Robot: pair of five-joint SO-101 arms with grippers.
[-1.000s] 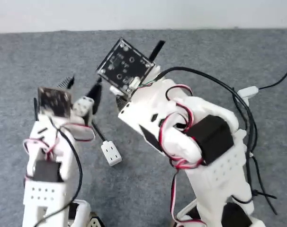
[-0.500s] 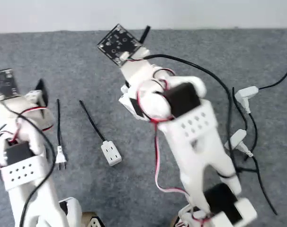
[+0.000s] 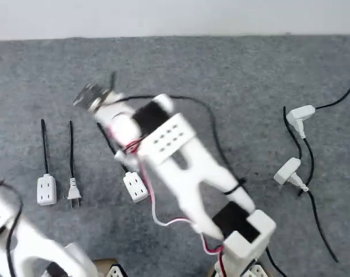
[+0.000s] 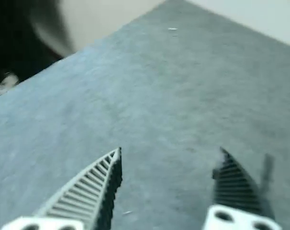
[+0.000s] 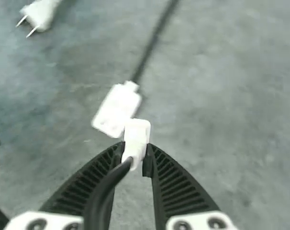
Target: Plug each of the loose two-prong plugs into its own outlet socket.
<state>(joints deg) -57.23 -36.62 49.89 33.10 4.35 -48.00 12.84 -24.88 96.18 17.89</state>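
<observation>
The right arm (image 3: 181,156) is white plastic with a plate of small round holes. A black servo block (image 3: 149,115) sits just beside that plate, and red, white and black wires (image 3: 147,196) loop near it. The right gripper (image 5: 135,147) has black, ribbed, tapering fingers (image 5: 171,184) on white mounts with round holes. The left arm (image 3: 30,254) is also white.

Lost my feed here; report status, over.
Left end effector open, empty. Right end effector shut on plug, outlet socket just ahead. No obstruction seen.
</observation>
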